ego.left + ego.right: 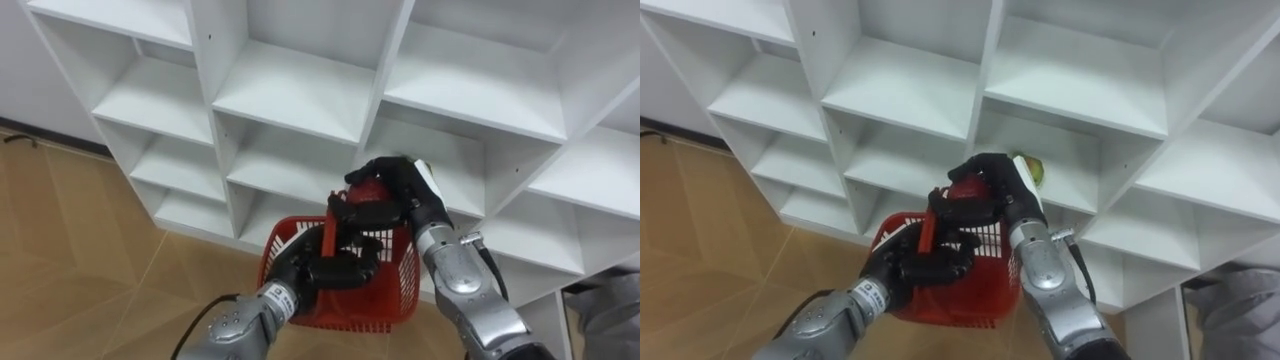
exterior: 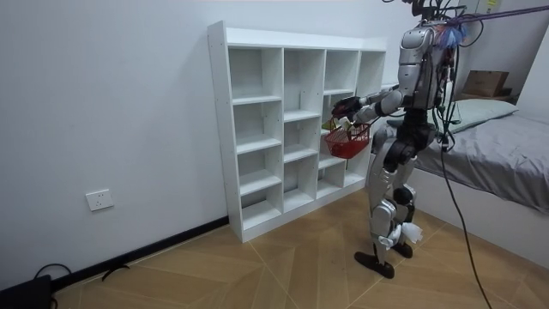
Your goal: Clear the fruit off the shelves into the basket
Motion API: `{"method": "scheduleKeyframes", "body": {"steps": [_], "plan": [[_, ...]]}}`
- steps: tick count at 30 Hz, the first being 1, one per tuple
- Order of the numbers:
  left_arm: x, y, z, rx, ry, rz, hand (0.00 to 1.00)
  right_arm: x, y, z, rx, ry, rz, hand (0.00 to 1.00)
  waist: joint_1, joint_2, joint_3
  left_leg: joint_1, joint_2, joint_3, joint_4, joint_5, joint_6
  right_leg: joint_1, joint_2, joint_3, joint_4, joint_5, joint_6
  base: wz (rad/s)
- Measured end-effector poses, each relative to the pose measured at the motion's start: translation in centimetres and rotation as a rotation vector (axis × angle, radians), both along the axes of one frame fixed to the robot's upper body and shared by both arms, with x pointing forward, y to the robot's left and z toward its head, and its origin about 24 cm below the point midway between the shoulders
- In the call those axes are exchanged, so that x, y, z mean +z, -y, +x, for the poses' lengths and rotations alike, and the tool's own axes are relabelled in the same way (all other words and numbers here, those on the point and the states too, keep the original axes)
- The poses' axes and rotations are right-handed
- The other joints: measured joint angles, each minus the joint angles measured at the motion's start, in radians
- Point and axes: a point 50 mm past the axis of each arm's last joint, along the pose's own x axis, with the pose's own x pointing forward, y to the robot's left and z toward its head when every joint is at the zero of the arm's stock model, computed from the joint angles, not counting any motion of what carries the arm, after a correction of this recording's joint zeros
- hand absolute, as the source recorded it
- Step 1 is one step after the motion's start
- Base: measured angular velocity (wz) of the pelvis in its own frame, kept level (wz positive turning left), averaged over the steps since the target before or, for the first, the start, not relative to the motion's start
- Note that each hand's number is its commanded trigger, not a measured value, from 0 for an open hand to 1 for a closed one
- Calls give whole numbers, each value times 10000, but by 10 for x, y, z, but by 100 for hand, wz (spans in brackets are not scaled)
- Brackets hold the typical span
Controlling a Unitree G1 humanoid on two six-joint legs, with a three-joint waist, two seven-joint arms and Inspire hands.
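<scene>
A red plastic basket hangs in front of the white shelf unit, at the height of its lower compartments. My left hand is shut on the basket's upright red handle. My right hand is just above the basket's rim, its fingers curled round a red fruit. Behind that hand, a green fruit lies on the middle shelf. The room view has me standing upright at the right end of the shelf unit, the basket held out before me.
The other compartments of the shelf unit hold nothing. Wooden floor lies to my left. In the room view a bed stands behind me and a wall socket is on the wall at the left.
</scene>
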Motion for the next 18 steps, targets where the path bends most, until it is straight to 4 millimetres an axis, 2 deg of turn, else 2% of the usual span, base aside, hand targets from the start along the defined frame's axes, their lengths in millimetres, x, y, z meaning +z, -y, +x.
{"method": "scheduleKeyframes", "body": {"steps": [18], "plan": [[-1, -5, -1, -217, 33, 84, 100, -4, 2, 1, -47, -113, 141, 100, -209, -32, -15, 26, 6, 5, 32, 2, 0, 32, -19, -1, 6, -1, 1, 0]]}}
